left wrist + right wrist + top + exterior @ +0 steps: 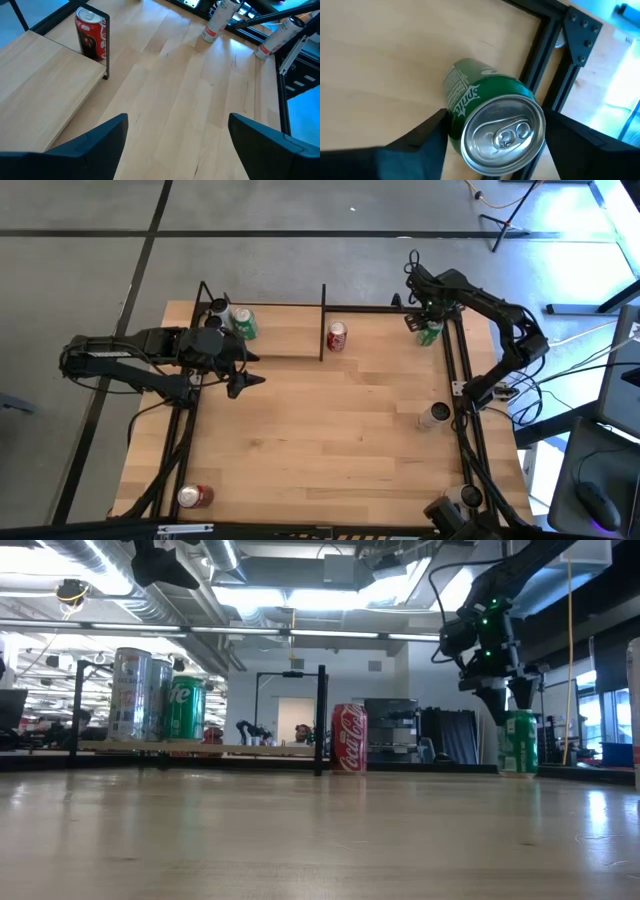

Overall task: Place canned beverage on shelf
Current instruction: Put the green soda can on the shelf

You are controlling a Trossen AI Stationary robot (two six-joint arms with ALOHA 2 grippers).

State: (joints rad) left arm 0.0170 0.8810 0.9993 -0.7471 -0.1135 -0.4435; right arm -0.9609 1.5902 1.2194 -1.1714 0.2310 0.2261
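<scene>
A green Sprite can (470,95) stands upright on the table at the far right (431,333), next to the black frame rail. My right gripper (495,132) is open above it, one finger on each side of its top rim (518,716); I see no touch. The shelf (285,340), a light-wood board in black rods, lies at the far left. Two silver cans (218,310) and a green can (243,323) stand on it. A red Coca-Cola can (337,336) stands on the table just past the shelf's right end rod. My left gripper (247,370) is open and empty near the shelf's front edge.
Two white cans (435,416) (465,498) lie or stand by the right frame rail (462,380). A red can (193,497) stands at the near left corner. The table's middle (330,430) is bare wood.
</scene>
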